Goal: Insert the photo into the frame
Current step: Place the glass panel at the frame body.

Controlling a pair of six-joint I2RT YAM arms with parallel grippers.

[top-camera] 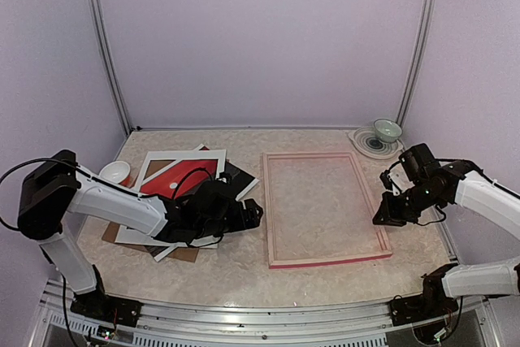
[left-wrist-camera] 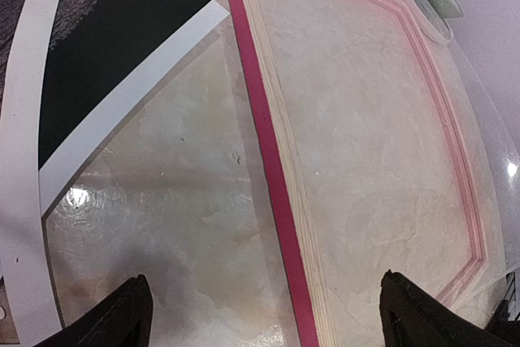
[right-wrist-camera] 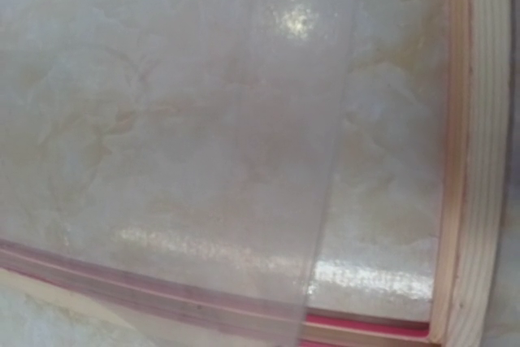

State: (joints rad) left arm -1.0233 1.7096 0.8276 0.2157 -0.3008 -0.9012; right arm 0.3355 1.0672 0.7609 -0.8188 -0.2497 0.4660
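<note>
photo [top-camera: 166,178] lies in the pile at the left of the table [top-camera: 236,274] in the top view, its red showing through the window of the white mat [top-camera: 187,154] on top of it. the left gripper [top-camera: 253,215] sits just right of that pile, between it and the frame [top-camera: 325,259], jaws spread wide and holding nothing. the photo is behind and to the left of those jaws, not between them. the frame lies flat at the middle right, pale wood up, pink at its edges, with only bare table surface seen inside it. the right gripper [top-camera: 382,217] is at the frame's right rail near the near corner, jaws closed; what it pinches, if anything, cannot be told. a brown board [top-camera: 185,254] pokes out from under the pile. a white bowl [top-camera: 114,171] stands at the far left, and a green bowl [top-camera: 387,129] rests on a plate [top-camera: 363,145] at the far right corner.

left wrist view: the left gripper [left-wrist-camera: 268,323] is wide open, with one of its fingertips [left-wrist-camera: 130,314] over bare table and the other over the frame's inside, the pink left edge of the frame [left-wrist-camera: 268,160] running between them. a black sheet [left-wrist-camera: 122,46] with a white border and the mat [left-wrist-camera: 20,201] lie to the left.

right wrist view: no fingers show. a clear sheet [right-wrist-camera: 162,119] covers the left part of the picture, over the frame's inside, and the wooden rail of the frame [right-wrist-camera: 475,160] runs down the right.
</note>
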